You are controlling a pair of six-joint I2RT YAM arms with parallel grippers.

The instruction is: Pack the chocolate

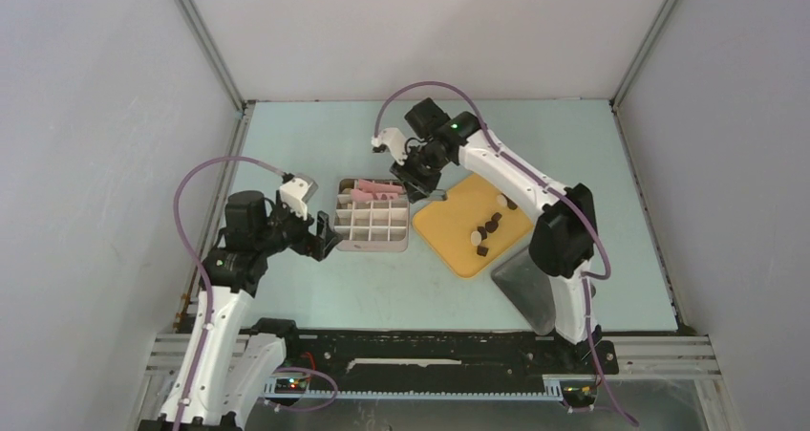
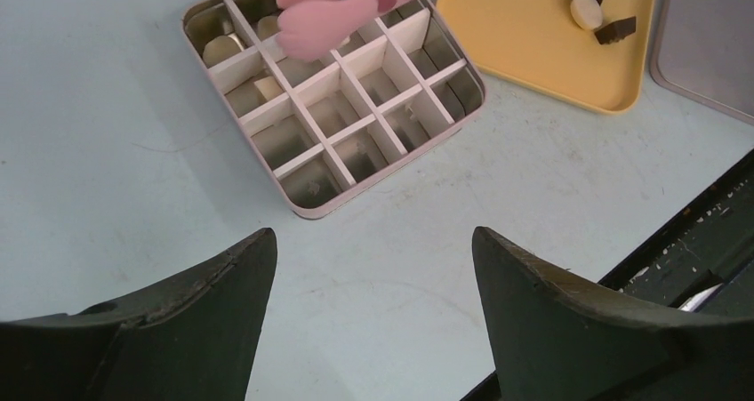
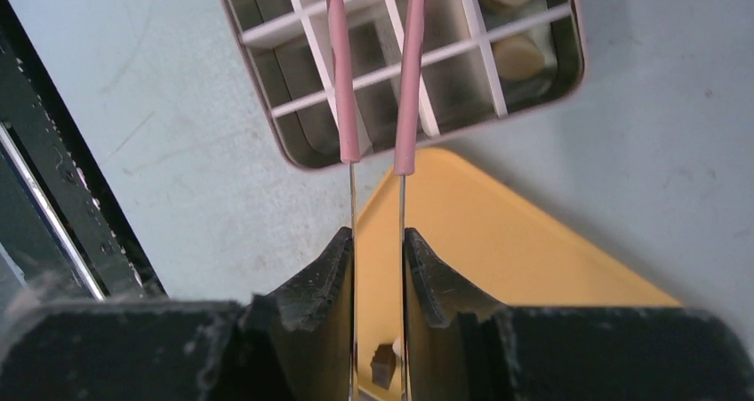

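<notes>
A tin box (image 1: 377, 247) with a white grid stands mid-table. My right gripper (image 1: 417, 184) is shut on pink tongs (image 1: 375, 193), whose tips reach over the box's far row. In the right wrist view my right gripper (image 3: 378, 241) clamps the tongs (image 3: 342, 81) above the box (image 3: 262, 81); cream chocolate (image 3: 518, 56) lies in a corner cell. I cannot tell if the tips hold anything. Several dark and cream chocolate pieces (image 1: 489, 223) lie on the yellow tray (image 1: 449, 226). My left gripper (image 1: 325, 235) is open and empty just left of the box.
A grey tin lid (image 1: 523, 288) lies right of the tray's near corner, by the right arm's base. In the left wrist view the box (image 2: 311, 210), tongs (image 2: 324, 14), yellow tray (image 2: 533, 36) and lid (image 2: 711, 45) show ahead of my open left gripper (image 2: 373, 250).
</notes>
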